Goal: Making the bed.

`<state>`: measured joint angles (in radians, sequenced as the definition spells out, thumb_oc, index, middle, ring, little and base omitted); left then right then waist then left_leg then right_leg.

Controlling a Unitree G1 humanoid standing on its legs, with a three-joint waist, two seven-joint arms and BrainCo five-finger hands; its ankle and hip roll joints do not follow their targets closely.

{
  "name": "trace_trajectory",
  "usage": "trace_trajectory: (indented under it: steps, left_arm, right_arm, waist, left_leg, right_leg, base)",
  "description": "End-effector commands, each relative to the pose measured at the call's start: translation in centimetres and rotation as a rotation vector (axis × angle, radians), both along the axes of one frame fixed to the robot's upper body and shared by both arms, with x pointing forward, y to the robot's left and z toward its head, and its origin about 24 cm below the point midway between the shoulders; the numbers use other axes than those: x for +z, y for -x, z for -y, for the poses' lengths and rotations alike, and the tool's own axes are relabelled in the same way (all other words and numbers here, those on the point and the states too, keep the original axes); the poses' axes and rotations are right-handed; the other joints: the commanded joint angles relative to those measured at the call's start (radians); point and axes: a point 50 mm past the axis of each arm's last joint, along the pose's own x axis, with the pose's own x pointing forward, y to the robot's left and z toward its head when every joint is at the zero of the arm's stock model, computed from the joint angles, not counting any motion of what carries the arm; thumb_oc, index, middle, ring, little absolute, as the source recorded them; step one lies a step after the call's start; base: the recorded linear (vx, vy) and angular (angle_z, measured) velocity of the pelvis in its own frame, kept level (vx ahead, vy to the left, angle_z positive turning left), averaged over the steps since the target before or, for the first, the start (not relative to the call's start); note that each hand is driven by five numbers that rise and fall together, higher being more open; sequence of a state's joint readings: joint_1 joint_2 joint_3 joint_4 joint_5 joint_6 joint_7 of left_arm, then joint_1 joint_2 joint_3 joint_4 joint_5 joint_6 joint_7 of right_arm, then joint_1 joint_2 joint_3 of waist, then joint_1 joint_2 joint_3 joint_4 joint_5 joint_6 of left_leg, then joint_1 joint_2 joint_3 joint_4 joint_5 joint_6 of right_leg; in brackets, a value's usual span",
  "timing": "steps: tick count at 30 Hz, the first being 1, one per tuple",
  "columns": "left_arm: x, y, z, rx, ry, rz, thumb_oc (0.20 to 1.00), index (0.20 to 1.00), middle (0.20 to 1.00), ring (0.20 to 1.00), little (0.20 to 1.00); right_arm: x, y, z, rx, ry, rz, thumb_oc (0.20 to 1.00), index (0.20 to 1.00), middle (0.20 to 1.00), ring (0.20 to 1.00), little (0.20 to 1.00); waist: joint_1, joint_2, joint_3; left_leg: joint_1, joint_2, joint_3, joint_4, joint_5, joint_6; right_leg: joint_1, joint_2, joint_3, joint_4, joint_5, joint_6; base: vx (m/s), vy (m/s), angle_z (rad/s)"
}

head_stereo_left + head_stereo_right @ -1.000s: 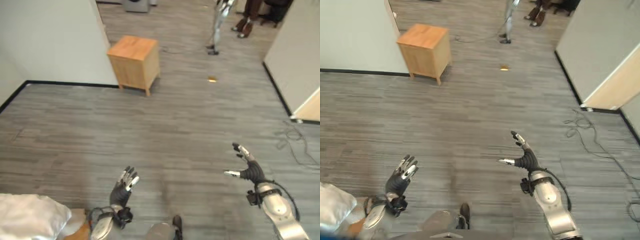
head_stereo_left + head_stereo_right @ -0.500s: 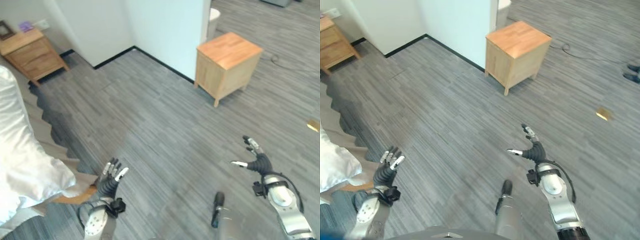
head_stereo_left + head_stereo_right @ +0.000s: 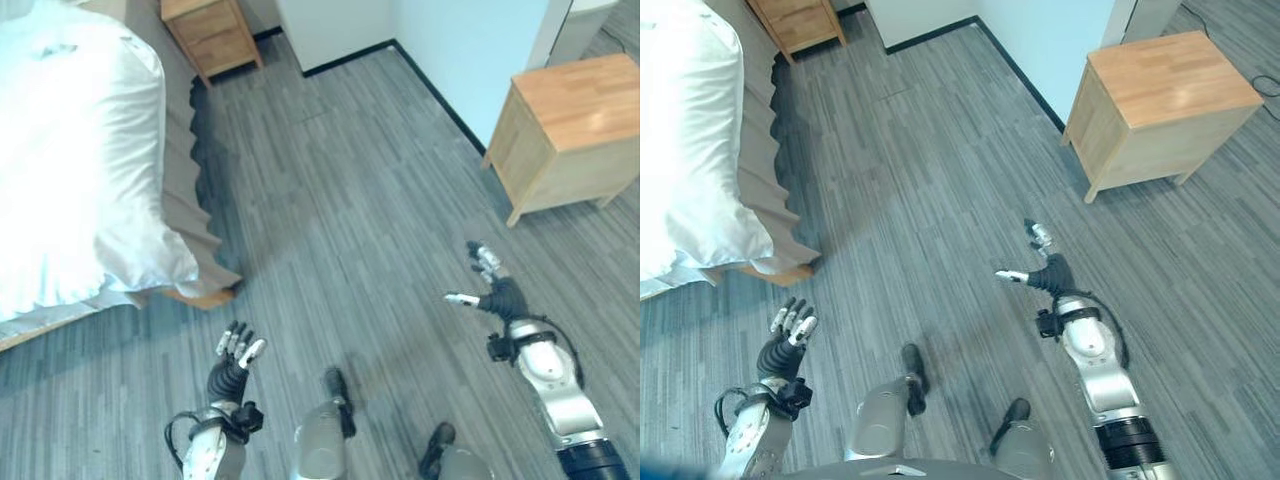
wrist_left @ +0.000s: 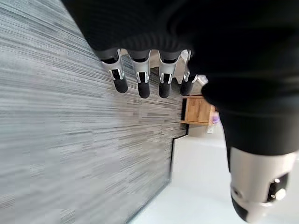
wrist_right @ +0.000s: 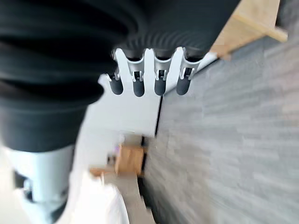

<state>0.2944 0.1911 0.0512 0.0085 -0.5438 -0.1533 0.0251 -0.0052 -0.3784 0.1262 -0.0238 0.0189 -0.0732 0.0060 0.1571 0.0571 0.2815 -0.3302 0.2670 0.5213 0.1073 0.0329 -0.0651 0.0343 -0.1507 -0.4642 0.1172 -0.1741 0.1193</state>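
Observation:
A bed with a white shiny duvet fills the upper left, its corner hanging over a beige pleated skirt and a wooden frame corner. My left hand is held low over the grey floor, a short way in front of the bed's corner, fingers straight and holding nothing. Out to the right my right hand hovers above the floor, open, thumb spread, far from the bed.
A light wooden side cabinet stands at the right by a white wall. A darker wooden nightstand sits at the head of the bed. Grey plank floor lies open between bed and cabinet.
The camera has swung left: the bed now fills the upper left and the cabinet has shifted to the right edge. Both hands stay open and raised as before.

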Motion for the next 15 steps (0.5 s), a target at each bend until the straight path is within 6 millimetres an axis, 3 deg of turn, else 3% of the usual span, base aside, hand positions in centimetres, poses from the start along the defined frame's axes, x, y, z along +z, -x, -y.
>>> trace_trajectory:
  steps: [1,2,3,5,6,7,8,9,10,11,12,13,15]
  left_arm:
    - [2.3,0.8,-1.7,-0.03,-0.106,0.075,1.0,1.0,1.0,1.0,1.0]
    - [2.3,0.8,-1.7,-0.031,-0.106,0.074,1.0,1.0,1.0,1.0,1.0]
    - [2.0,0.9,-1.7,-0.03,-0.101,0.062,1.0,1.0,1.0,1.0,1.0]
    - [1.7,0.9,-1.7,-0.052,-0.103,0.037,1.0,1.0,1.0,1.0,1.0]
    - [1.8,0.5,-1.7,-0.082,-0.137,0.03,1.0,1.0,1.0,1.0,1.0]
    - [2.2,0.2,-1.8,-0.102,-0.171,0.035,1.0,1.0,1.0,1.0,1.0]
    - [2.6,-0.1,-1.9,-0.125,-0.204,0.047,1.0,1.0,1.0,1.0,1.0]
    - [2.9,-0.4,-1.8,-0.146,-0.218,0.058,1.0,1.0,1.0,1.0,1.0]
    - [3.1,-0.7,-1.6,-0.154,-0.228,0.067,1.0,1.0,1.0,1.0,1.0]
    - [3.3,-0.9,-1.6,-0.169,-0.261,0.068,1.0,1.0,1.0,1.0,1.0]
    - [3.3,-0.9,-1.5,-0.177,-0.272,0.066,1.0,1.0,1.0,1.0,1.0]
    - [3.2,-0.8,-1.3,-0.177,-0.284,0.063,1.0,1.0,1.0,1.0,1.0]
    - [3.7,-0.8,-1.4,-0.163,-0.331,0.084,1.0,1.0,1.0,1.0,1.0]
  right_arm:
    - [2.4,0.4,-1.0,0.052,-0.036,0.13,1.0,1.0,1.0,1.0,1.0]
    - [2.4,0.4,-1.0,0.051,-0.036,0.129,1.0,1.0,1.0,1.0,1.0]
    - [2.3,0.4,-1.4,0.064,-0.043,0.125,1.0,1.0,1.0,1.0,1.0]
    - [1.8,0.7,-2.0,0.089,-0.056,0.107,1.0,1.0,1.0,1.0,1.0]
    - [1.6,0.6,-2.5,0.096,-0.052,0.103,1.0,1.0,1.0,1.0,1.0]
    - [1.6,0.6,-2.9,0.106,-0.061,0.105,1.0,1.0,1.0,1.0,1.0]
    - [1.6,0.8,-3.1,0.113,-0.077,0.106,1.0,1.0,1.0,1.0,1.0]
    - [1.6,0.9,-3.5,0.122,-0.09,0.113,1.0,1.0,1.0,1.0,1.0]
    - [1.6,0.9,-3.6,0.121,-0.089,0.116,1.0,1.0,1.0,1.0,1.0]
    - [1.2,1.1,-3.3,0.108,-0.08,0.106,1.0,1.0,1.0,1.0,1.0]
    - [0.9,1.6,-3.0,0.096,-0.083,0.092,1.0,1.0,1.0,1.0,1.0]
    - [0.5,2.1,-2.6,0.08,-0.088,0.079,1.0,1.0,1.0,1.0,1.0]
    - [0.3,2.9,-2.0,0.062,-0.083,0.077,1.0,1.0,1.0,1.0,1.0]
  waist:
    - [-0.001,-0.019,-0.106]
    - [-0.003,-0.024,-0.108]
    - [0.005,-0.034,-0.111]
    - [0.015,-0.074,-0.111]
    - [0.006,-0.098,-0.107]
    - [-0.013,-0.101,-0.095]
    - [-0.029,-0.08,-0.093]
    - [-0.051,-0.048,-0.094]
    - [-0.064,-0.014,-0.089]
    - [-0.089,0.027,-0.089]
    - [-0.106,0.046,-0.096]
    - [-0.114,0.06,-0.098]
    - [-0.129,0.047,-0.076]
  left_leg:
    - [0.031,0.073,-0.003,-0.097,0.205,-0.052]
    - [0.041,0.061,-0.027,-0.111,0.196,-0.067]
    - [0.048,0.06,-0.011,-0.112,0.209,-0.046]
    - [0.075,0.019,-0.037,-0.12,0.192,-0.026]
    - [0.134,-0.033,-0.033,-0.148,0.156,0.008]
    - [0.157,-0.055,-0.048,-0.156,0.13,0.03]
    - [0.168,-0.057,-0.062,-0.164,0.107,0.055]
    - [0.196,-0.061,-0.095,-0.175,0.072,0.08]
    - [0.211,-0.058,-0.127,-0.181,0.056,0.097]
    - [0.239,-0.052,-0.174,-0.191,0.046,0.112]
    - [0.267,-0.055,-0.205,-0.189,0.037,0.117]
    - [0.291,-0.059,-0.241,-0.19,0.03,0.117]
    - [0.319,-0.106,-0.323,-0.19,0.026,0.113]
  right_leg:
    - [0.239,-0.125,-0.04,-0.157,0.107,0.135]
    - [0.246,-0.128,-0.025,-0.159,0.096,0.138]
    - [0.242,-0.147,-0.03,-0.142,0.131,0.143]
    - [0.235,-0.2,0.001,-0.081,0.223,0.143]
    - [0.204,-0.262,0.021,0.058,0.348,0.143]
    - [0.152,-0.282,0.077,0.188,0.435,0.143]
    - [0.133,-0.257,0.142,0.346,0.482,0.143]
    - [0.067,-0.234,0.227,0.543,0.488,0.143]
    - [0.013,-0.204,0.333,0.729,0.448,0.143]
    - [0.003,-0.092,0.418,0.922,0.385,0.143]
    - [-0.008,0.021,0.462,1.07,0.301,0.135]
    - [-0.046,0.12,0.473,1.178,0.238,0.12]
    - [-0.182,0.206,0.456,1.258,0.193,0.107]
  base:
    - [0.32,0.136,-0.31]
    - [0.27,0.17,-0.31]
    - [0.31,0.178,-0.38]
    - [0.41,0.303,-0.49]
    - [0.38,0.37,-0.3]
    - [0.39,0.467,0.03]
    - [0.37,0.473,0.75]
    - [0.37,0.498,1.23]
    - [0.42,0.499,1.25]
    - [0.42,0.429,0.7]
    - [0.44,0.353,0.86]
    - [0.38,0.18,1.35]
    - [0.35,-0.019,2.23]
